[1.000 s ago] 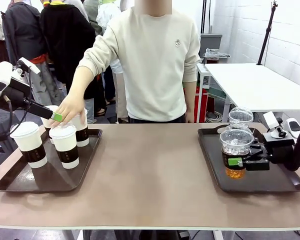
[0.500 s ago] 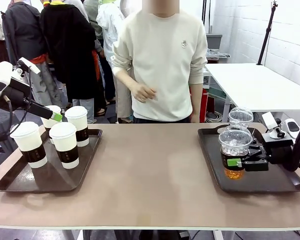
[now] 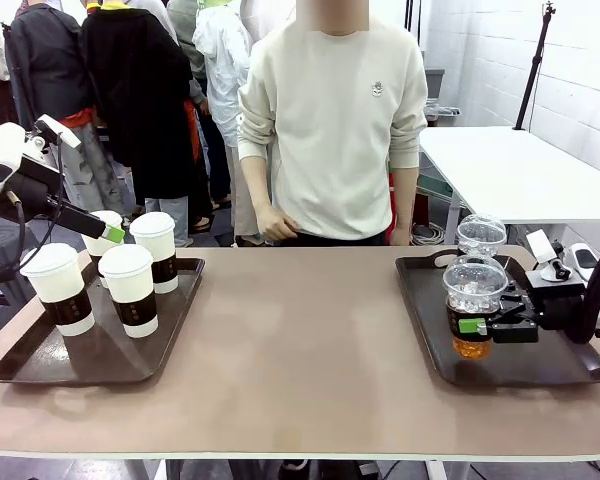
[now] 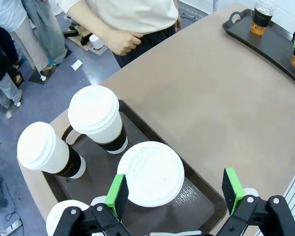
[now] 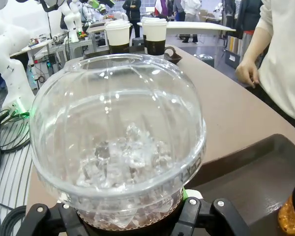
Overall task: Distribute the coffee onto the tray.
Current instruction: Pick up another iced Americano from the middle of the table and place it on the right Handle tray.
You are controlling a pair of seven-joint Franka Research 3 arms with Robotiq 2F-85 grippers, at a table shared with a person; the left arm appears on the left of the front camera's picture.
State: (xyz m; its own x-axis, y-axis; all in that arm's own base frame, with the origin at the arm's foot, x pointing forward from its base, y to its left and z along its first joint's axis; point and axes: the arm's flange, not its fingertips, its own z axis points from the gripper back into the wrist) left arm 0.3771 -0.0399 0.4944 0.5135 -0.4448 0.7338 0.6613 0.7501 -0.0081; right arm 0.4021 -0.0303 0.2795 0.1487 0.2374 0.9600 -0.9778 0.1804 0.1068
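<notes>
Right gripper (image 3: 488, 326) is clamped on the sleeve of a dome-lidded iced coffee (image 3: 472, 317) over the right tray (image 3: 540, 375), low on the cup, I judge to spare the lid (second iced cup (image 3: 481, 236) stands behind). Left gripper (image 4: 174, 189) hangs with jaws spread above the left tray (image 3: 40, 365), straddling one of four white lidded cups (image 4: 153, 173) without touching, I think.

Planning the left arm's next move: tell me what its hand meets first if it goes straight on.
Most likely the white lidded cup between the left hand's green pads on the tray; how far off is unclear.
</notes>
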